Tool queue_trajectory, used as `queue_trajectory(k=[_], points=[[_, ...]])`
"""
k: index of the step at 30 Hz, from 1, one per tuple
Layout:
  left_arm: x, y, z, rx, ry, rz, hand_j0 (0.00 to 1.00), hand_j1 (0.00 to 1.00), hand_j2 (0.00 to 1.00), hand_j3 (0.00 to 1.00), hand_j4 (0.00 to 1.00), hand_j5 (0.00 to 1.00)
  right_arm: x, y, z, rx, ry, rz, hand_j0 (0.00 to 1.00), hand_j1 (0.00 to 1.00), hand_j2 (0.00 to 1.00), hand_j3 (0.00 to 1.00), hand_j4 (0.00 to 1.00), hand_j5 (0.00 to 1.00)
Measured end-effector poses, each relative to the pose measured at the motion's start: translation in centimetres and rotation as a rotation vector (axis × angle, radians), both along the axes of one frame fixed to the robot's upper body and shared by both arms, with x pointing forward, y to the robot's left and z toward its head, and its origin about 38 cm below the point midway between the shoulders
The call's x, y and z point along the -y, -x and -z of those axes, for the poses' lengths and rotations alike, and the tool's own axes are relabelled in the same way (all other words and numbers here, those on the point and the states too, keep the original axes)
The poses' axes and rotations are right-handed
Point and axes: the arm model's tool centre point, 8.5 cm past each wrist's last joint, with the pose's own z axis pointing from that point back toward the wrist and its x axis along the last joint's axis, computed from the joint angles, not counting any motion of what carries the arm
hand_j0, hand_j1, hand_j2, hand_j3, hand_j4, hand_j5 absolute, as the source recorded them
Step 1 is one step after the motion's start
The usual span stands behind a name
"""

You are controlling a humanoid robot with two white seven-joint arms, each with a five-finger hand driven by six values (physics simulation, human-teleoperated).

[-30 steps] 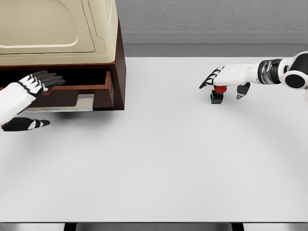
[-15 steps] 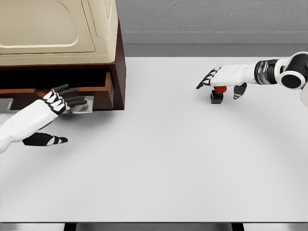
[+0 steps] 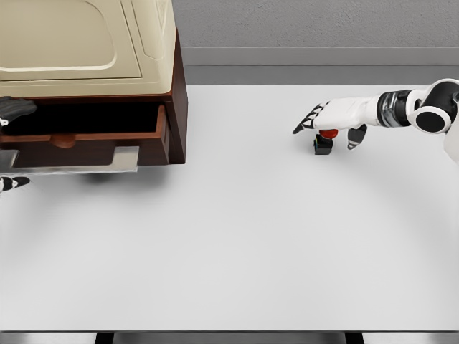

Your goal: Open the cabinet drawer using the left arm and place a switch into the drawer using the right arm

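At upper left, the cabinet (image 3: 107, 64) has its drawer (image 3: 86, 136) pulled open. At right, the right hand (image 3: 331, 118) hovers over the red-topped switch (image 3: 324, 140) on the white table (image 3: 229, 244).

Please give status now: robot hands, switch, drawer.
Right robot hand over switch, fingers spread, no grasp. Left robot hand at frame edge, off the drawer. Drawer open. Table between them bare.

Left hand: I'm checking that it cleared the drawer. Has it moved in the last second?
Yes. The left hand has pulled back leftward from the drawer front to the picture's left edge, barely in view.
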Motion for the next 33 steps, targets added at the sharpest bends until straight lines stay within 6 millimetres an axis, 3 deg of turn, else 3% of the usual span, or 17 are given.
queue_trajectory(k=[5,7,8,12,19,25,26,30,33], points=[[-0.2,-0.1,-0.6,0.019,0.005,-0.006,1.0,1.0,1.0,1.0,1.0,1.0,0.0,0.0,0.0,0.0,0.001,0.001,0.97,0.97,0.97,0.97,0.97,0.97],[0.4,-0.9,-1.5,0.049,0.01,0.013,1.0,1.0,1.0,1.0,1.0,1.0,0.0,0.0,0.1,-0.002,0.001,0.001,0.9,0.9,0.9,0.9,0.9,0.9],[0.9,-1.3,-1.7,0.057,0.012,0.03,1.0,1.0,1.0,1.0,1.0,1.0,0.0,0.0,0.1,-0.002,0.0,0.0,0.79,0.79,0.79,0.79,0.79,0.79],[2.7,-1.9,-0.5,0.022,0.011,0.083,1.0,1.0,1.0,1.0,1.0,1.0,-0.2,0.0,0.2,-0.004,-0.001,-0.002,0.78,0.78,0.78,0.78,0.78,0.78],[3.3,-2.2,0.0,0.012,0.017,0.099,1.0,1.0,1.0,1.0,1.0,1.0,-0.3,0.1,0.5,-0.008,-0.002,-0.003,0.78,0.78,0.78,0.78,0.78,0.78],[3.2,-2.1,0.1,0.009,0.025,0.095,1.0,1.0,1.0,1.0,1.0,1.0,-0.3,0.0,0.2,-0.002,-0.003,-0.003,0.7,0.7,0.7,0.7,0.7,0.7],[3.2,-2.1,0.0,0.011,0.025,0.095,1.0,1.0,1.0,1.0,1.0,1.0,-0.3,0.0,0.2,-0.002,-0.003,-0.004,0.64,0.64,0.64,0.64,0.64,0.64],[3.3,-2.1,-0.1,0.024,0.053,0.094,1.0,1.0,1.0,1.0,1.0,1.0,-0.4,0.0,0.2,-0.002,-0.003,-0.006,0.63,0.63,0.63,0.63,0.63,0.63],[3.4,-2.1,0.0,0.026,0.074,0.093,1.0,1.0,1.0,1.0,1.0,1.0,-0.4,0.1,0.3,-0.004,-0.002,-0.007,0.54,0.54,0.54,0.54,0.54,0.54]])
